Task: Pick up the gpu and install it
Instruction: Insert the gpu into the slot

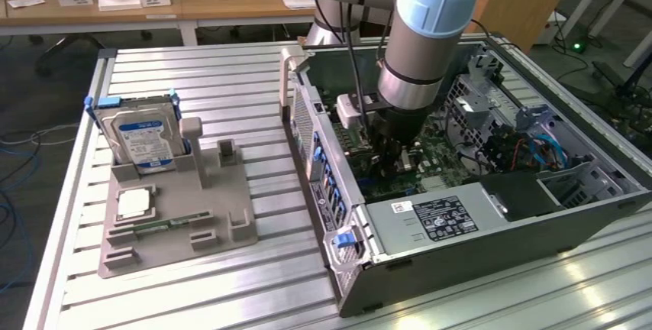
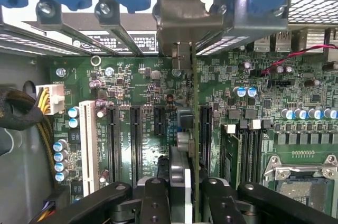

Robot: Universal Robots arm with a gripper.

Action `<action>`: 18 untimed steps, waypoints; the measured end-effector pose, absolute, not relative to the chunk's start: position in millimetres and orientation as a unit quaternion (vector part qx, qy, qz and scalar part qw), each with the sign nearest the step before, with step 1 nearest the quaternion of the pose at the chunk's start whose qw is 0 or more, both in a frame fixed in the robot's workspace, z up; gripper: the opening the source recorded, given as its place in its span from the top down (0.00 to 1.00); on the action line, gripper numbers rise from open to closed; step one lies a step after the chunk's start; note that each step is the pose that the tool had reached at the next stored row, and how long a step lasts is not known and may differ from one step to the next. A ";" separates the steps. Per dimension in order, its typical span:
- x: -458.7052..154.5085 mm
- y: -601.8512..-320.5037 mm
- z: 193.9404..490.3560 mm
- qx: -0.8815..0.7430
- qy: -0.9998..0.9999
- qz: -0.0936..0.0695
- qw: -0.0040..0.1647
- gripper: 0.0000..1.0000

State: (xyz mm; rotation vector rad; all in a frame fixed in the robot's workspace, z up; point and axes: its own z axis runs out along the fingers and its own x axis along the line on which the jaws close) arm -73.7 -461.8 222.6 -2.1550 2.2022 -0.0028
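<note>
Wrist view: pincer (image 2: 182, 195) at lower centre pinches the gpu (image 2: 194, 129), seen edge-on.
Gpu axis: long edge runs up the frame, parallel to the black slots of the motherboard (image 2: 137, 84).
Gpu position: directly ahead of the pincer, over the board.
Exterior view: arm reaches down into the computer case (image 1: 570, 219).

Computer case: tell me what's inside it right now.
Inside the open computer case: a green motherboard with black slots, colored cables and a labelled power supply. The gripper holds the gpu edge-on above the slots. The arm covers part of the board.
</note>
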 end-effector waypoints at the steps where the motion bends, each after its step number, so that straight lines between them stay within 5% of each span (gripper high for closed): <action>1: -73.7 -461.8 222.5 -0.699 0.714 -0.002 0.029 0.72; 18: -73.8 -461.8 216.2 -0.699 0.714 -0.003 0.028 0.72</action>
